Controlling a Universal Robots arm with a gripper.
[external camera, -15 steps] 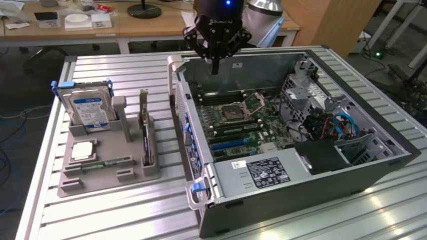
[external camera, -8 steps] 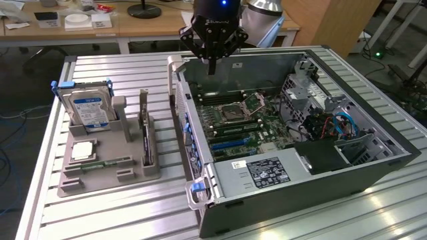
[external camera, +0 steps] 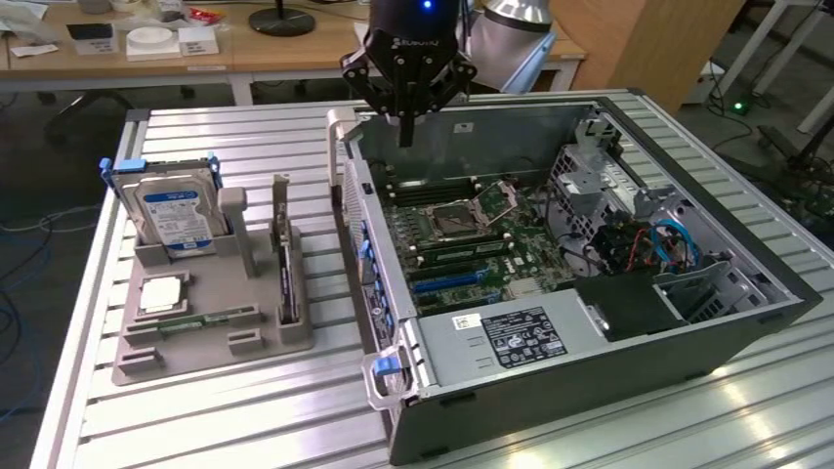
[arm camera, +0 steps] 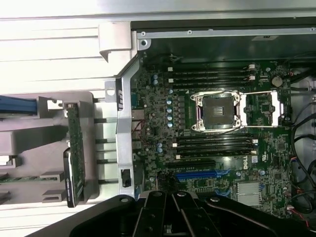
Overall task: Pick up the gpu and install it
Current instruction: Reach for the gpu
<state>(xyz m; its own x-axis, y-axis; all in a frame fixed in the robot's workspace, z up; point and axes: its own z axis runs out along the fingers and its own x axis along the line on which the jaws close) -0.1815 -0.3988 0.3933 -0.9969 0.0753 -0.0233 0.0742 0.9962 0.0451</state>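
The gripper [external camera: 406, 135] is clenched on nothing. Its black, jointed metal fingers meet in one narrow point that hangs in the air over the inside of the open computer case [external camera: 573, 391]. A line of pale lettering crosses its body, too small to read. In the wrist view the gripper [arm camera: 173, 197] shows as dark, matte linkages over the motherboard [arm camera: 153, 118].

The motherboard is a dark green board, thick with small round capacitors. On it sit a square silvery processor socket [arm camera: 220, 112] with a hinged metal frame, long black memory slots [arm camera: 212, 74] on either side of the socket, and one bright blue slot [arm camera: 195, 175]. White letters printed near the blue slot may read DELL. A small finned silvery heat sink [arm camera: 248, 192] lies close by. The case is grey sheet steel; inside it, a boxy metal power supply [external camera: 450, 352] carries a black label with white print that cannot be made out.

The gpu [external camera: 284, 259] is well apart from the gripper. It stands on its long edge in a slot of the grey moulded holder tray [external camera: 195, 342], beside the case on the exterior view's left. In the wrist view the gpu [arm camera: 75, 148] appears as a thin green strip with a dark part at one end. The tray also holds an upright silver hard drive [external camera: 176, 215] with a blue-and-white label. All of it rests on a ribbed aluminium table [external camera: 234, 420].
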